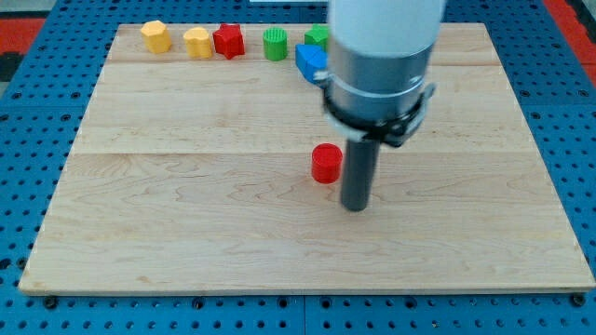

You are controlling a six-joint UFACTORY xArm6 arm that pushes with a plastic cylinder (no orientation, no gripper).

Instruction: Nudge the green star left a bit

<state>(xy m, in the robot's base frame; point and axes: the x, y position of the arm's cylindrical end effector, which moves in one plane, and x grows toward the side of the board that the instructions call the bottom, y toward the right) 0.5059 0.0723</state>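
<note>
The green star (317, 37) sits near the board's top edge, partly hidden behind my arm's white body; only its left part shows. A green cylinder (275, 44) stands just to its left and a blue block (311, 62) just below it. My tip (355, 207) rests on the board near the middle, well below the green star. A red cylinder (326, 163) stands just left of the rod, close to it.
Along the top edge from the view's left: a yellow block (155, 36), a second yellow block (196, 43), a red star (229, 41). The wooden board (186, 214) lies on a blue perforated table (28, 140).
</note>
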